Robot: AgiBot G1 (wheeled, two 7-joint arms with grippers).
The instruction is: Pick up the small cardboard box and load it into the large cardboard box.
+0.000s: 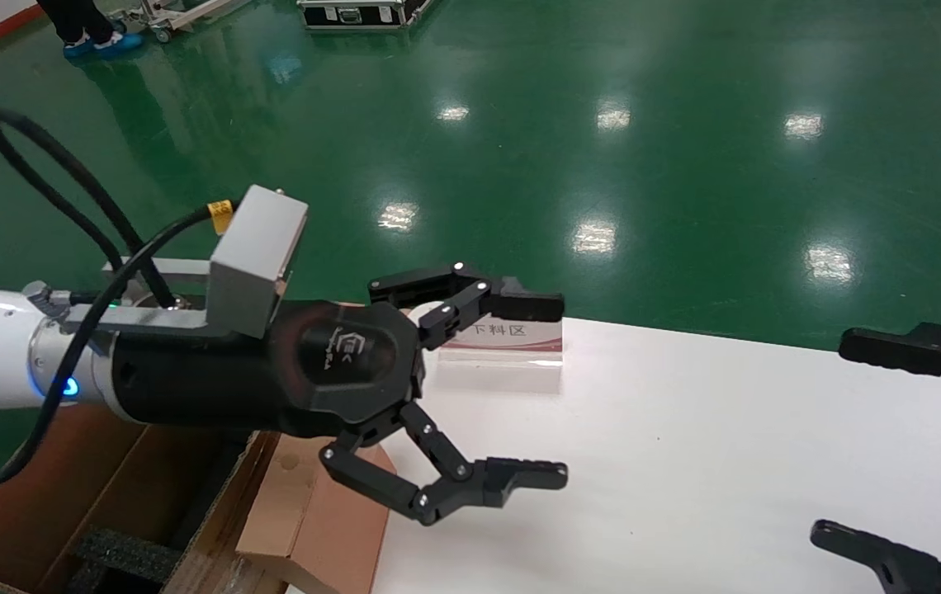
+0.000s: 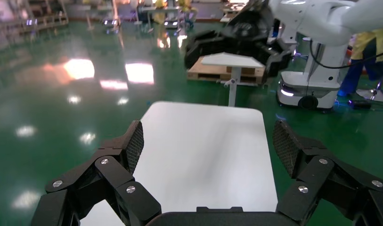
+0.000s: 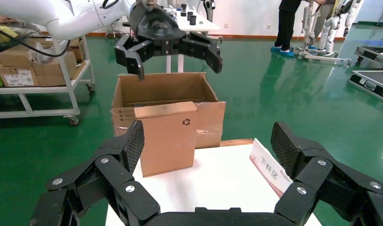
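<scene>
1. Head view: the left gripper [image 1: 541, 392] hangs above the near left part of the white table [image 1: 685, 462] with its jaws spread wide and nothing between them. The small cardboard box [image 1: 314, 516] stands at the table's left edge, partly hidden beneath the left arm. The large cardboard box [image 1: 49, 503] sits on the floor just beside it, and a strip of black foam [image 1: 120, 553] shows inside. The right gripper [image 1: 891, 437] enters at the right edge, also wide open and empty, and is cut off by the frame. A small acrylic sign [image 1: 503, 351] stands at the table's far edge.

2. Left wrist view: the left gripper's fingers [image 2: 133, 146] frame only bare tabletop. Neither box appears here. The right gripper [image 2: 236, 42] shows farther off.

3. Right wrist view: the small cardboard box stands upright on the table's far end with its recycling mark [image 3: 186, 121] facing the camera. It looks untouched. The large carton stands open just behind it. The left gripper hovers above both, open, and I cannot tell how high it is above the box.

4. Judgement: the grasp has not been made, so picking up, carrying and loading all remain. The carton's floor is not visible in any view.
</scene>
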